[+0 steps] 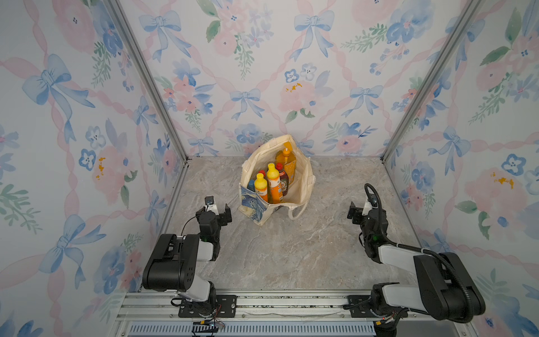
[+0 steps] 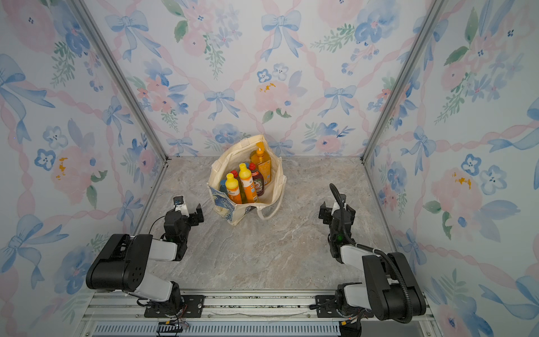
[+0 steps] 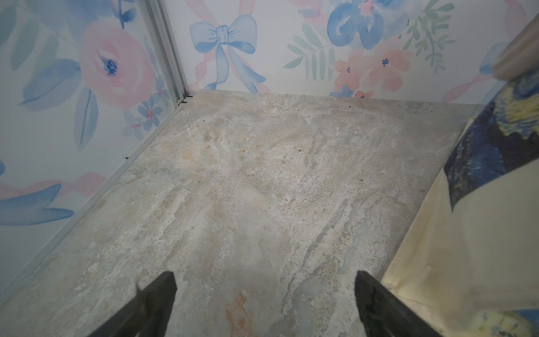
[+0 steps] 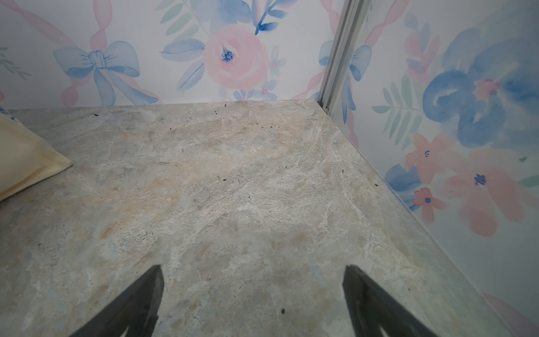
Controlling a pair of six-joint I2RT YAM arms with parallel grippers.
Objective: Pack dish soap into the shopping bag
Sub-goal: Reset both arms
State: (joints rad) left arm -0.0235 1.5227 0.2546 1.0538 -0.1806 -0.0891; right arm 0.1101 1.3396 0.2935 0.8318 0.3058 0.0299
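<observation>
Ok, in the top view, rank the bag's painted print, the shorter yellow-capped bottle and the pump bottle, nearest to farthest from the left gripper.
1. Painted print, on the outer side of the shopping bag facing the left gripper.
2. Shorter yellow-capped bottle, inside, just behind that side.
3. Pump bottle, at the bag's far end.

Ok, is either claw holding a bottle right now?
No, the left claw and the right claw both stand open, with only the table showing between their jaws.
</observation>
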